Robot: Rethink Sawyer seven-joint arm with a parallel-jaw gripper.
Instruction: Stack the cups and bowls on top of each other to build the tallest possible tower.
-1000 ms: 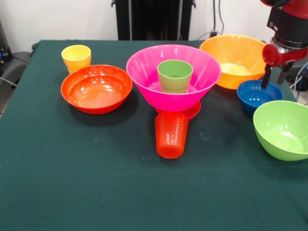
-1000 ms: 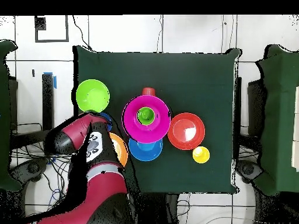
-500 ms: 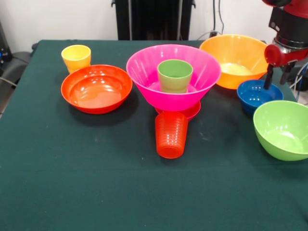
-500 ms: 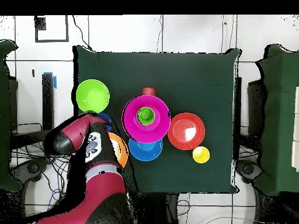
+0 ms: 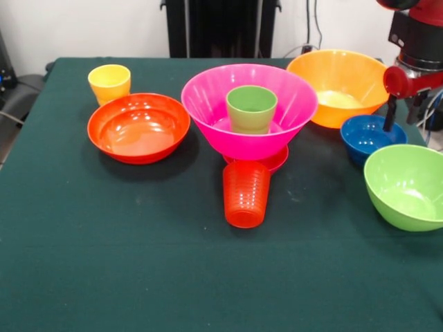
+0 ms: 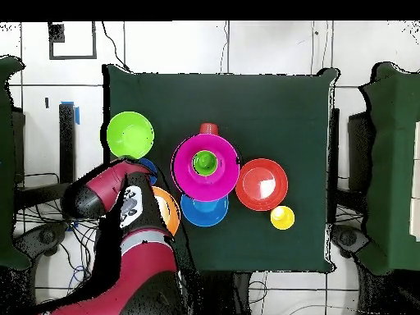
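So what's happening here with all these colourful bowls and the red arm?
A red robot arm is piling plastic cups and bowls. So far a light green cup sits inside the large pink bowl, which rests on a small magenta bowl. The pincer hangs by the small dark blue bowl, holding nothing visible. The red-orange bowl, yellow cup, ribbed orange-red cup, yellow-orange bowl and lime green bowl stand loose.
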